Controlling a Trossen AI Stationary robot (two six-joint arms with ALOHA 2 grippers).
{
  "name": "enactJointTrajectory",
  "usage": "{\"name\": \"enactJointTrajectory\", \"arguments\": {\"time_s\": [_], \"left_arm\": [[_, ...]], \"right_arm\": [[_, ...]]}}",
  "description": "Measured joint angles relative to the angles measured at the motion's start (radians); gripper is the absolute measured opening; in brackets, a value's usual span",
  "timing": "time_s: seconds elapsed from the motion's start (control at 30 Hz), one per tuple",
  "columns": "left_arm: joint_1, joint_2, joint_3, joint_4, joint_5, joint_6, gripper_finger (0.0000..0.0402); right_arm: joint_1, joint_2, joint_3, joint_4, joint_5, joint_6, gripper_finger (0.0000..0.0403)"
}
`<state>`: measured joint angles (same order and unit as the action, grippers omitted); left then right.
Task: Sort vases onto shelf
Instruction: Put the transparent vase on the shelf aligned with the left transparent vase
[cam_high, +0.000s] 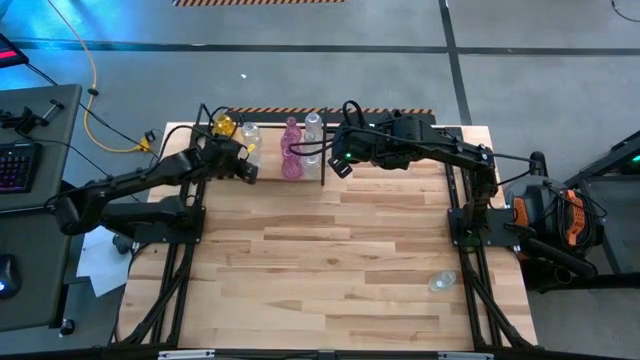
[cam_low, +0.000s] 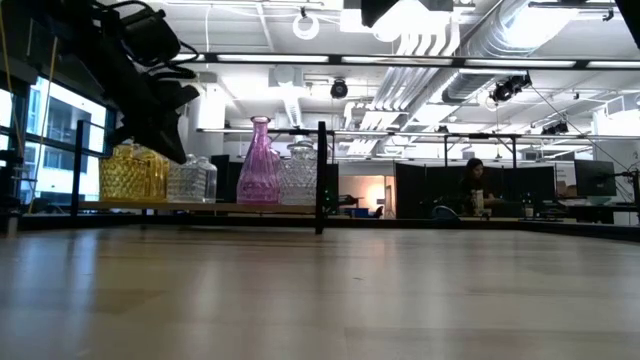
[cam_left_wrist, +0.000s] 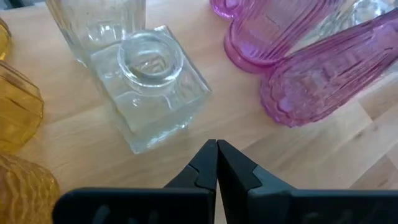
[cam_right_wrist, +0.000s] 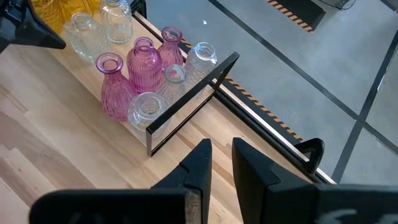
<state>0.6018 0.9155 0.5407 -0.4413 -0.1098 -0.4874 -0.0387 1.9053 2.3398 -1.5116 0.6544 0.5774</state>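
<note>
While most of the vases (cam_right_wrist: 144, 62) stand grouped on the shelf (cam_high: 270, 160) at the worktop's (cam_high: 330, 270) far edge, one clear vase (cam_high: 441, 282) lies alone near the right edge, well apart from the rest.

Shelf contents, right wrist view: three pink vases (cam_right_wrist: 112, 84) close together beside the black upright divider (cam_right_wrist: 186, 102). Clear ones crowd around them — at least three here, with two more farther along toward the amber pieces (cam_right_wrist: 56, 9). Exact total of clear vases hard to fix; glass overlaps. Amber count not certain either; the left wrist view shows three amber bodies (cam_left_wrist: 18, 106) at its margin.

Low view: amber vase (cam_low: 135, 172) at the left end, then a clear one (cam_low: 190, 178), a tall pink one (cam_low: 259, 160), another clear one (cam_low: 298, 172) against the divider.

Left pincer (cam_left_wrist: 217, 163) clenched, fingertips pressed together, grasping nothing. It hangs over the shelf just beside a square clear vase (cam_left_wrist: 149, 93), with two pink vases (cam_left_wrist: 323, 74) near.

Right pincer (cam_right_wrist: 217, 158) hovers above the worktop on the other side of the divider, fingers (cam_right_wrist: 198, 163) narrowly apart, nothing between them.

Open room: the worktop right of the divider is bare board; the whole near half of the worktop is free wood apart from the stray vase.
</note>
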Motion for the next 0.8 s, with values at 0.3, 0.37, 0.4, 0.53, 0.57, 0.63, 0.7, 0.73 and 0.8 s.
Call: {"name": "enactJointTrajectory", "arguments": {"time_s": [0.3,0.37,0.4,0.53,0.57,0.63,0.7,0.73,0.8], "left_arm": [[0.001,0.003,0.000,0.001,-0.005,-0.002,0.0000],[0.000,0.003,0.000,0.001,0.003,-0.018,0.0000],[-0.002,0.003,0.000,0.001,0.012,-0.029,0.0000],[-0.021,-0.012,0.000,0.000,0.018,-0.032,0.0000],[-0.026,-0.019,0.000,0.001,0.011,-0.032,0.0000],[-0.035,-0.039,0.002,-0.003,-0.001,-0.032,0.0000],[-0.038,-0.067,0.012,-0.012,-0.003,-0.032,0.0000],[-0.040,-0.084,0.020,-0.017,-0.003,-0.030,0.0000],[-0.043,-0.118,0.041,-0.037,0.009,-0.005,0.0000]], "right_arm": [[0.000,0.000,0.000,0.000,0.000,0.010,0.0044],[0.000,0.000,0.000,0.000,0.000,0.018,0.0044],[0.000,0.000,0.000,0.000,0.000,0.020,0.0044],[0.000,0.000,0.000,0.000,0.000,0.021,0.0044],[0.000,0.000,0.000,0.000,0.000,0.021,0.0044],[0.000,0.000,0.000,0.000,0.000,0.021,0.0044],[0.000,0.000,0.000,0.000,0.000,0.021,0.0044],[0.000,0.000,0.000,0.000,0.000,0.021,0.0044],[0.000,0.000,0.000,0.000,-0.001,0.021,0.0044]]}}
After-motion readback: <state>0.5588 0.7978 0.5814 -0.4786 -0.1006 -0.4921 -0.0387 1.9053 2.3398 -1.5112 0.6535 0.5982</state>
